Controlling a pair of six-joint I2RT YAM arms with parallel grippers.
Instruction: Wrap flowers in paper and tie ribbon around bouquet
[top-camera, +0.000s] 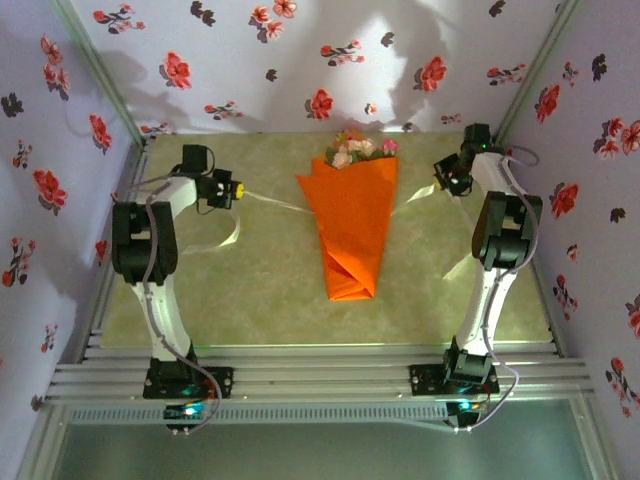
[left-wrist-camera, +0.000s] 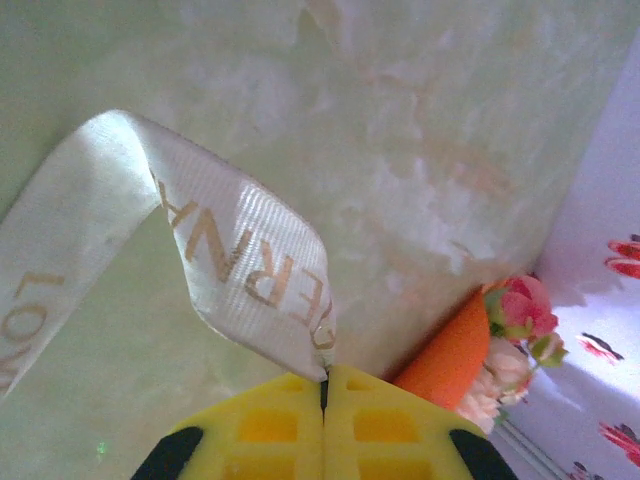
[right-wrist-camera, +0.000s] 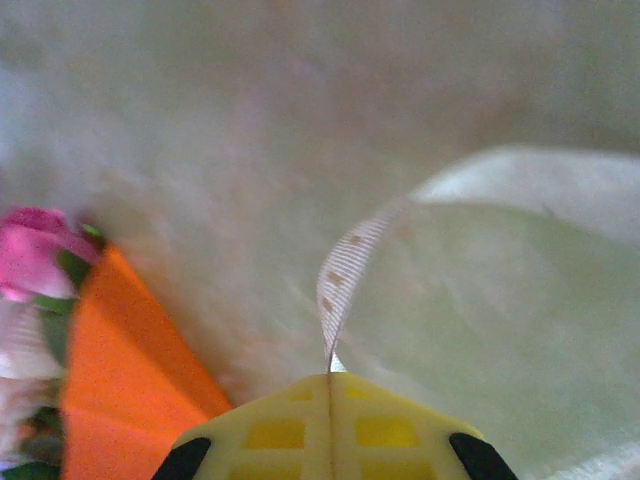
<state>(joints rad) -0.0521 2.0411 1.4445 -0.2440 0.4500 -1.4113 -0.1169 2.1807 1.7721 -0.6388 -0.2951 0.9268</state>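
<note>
A: Orange bouquet (top-camera: 352, 235) lies mid-table, long axis near-far, blooms at far end.
B: Yep, ribbon (top-camera: 275, 202) reaches it from both sides. Left gripper (top-camera: 236, 189) & right gripper (top-camera: 440, 178) each pinch an end, right one closer.

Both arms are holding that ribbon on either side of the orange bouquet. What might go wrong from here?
The ribbon is pinched only at the very tips of the left gripper and the right gripper, so it may slip out under tension. If one arm pulls harder than the other, that may drag the bouquet sideways or crumple it.
</note>
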